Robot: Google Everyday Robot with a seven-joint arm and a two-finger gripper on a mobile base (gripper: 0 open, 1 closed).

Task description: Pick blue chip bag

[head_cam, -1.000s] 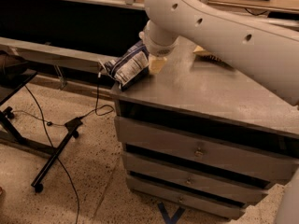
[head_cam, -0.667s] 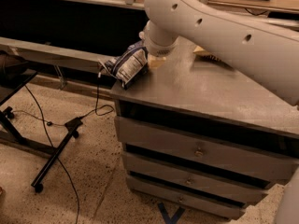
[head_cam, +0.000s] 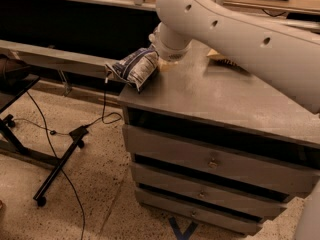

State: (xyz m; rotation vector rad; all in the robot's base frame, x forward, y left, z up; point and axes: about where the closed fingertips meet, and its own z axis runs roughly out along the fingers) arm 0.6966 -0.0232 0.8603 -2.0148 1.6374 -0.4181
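Observation:
The blue chip bag (head_cam: 134, 68), crinkled navy with a white print panel, lies at the front left corner of the grey cabinet top (head_cam: 215, 96) and hangs partly over the edge. My gripper (head_cam: 163, 63) is at the bag's right end, mostly hidden under the white wrist of my arm (head_cam: 225, 29). It has just closed on the bag and holds it.
A tan-and-brown bag (head_cam: 218, 58) peeks out behind my arm on the cabinet top. The cabinet has several drawers (head_cam: 210, 161). A black stand (head_cam: 55, 169) and cables (head_cam: 102, 116) lie on the floor to the left. A long shelf (head_cam: 50, 54) runs behind.
The bag sits a touch higher and more tilted at the corner than before. My arm has barely moved.

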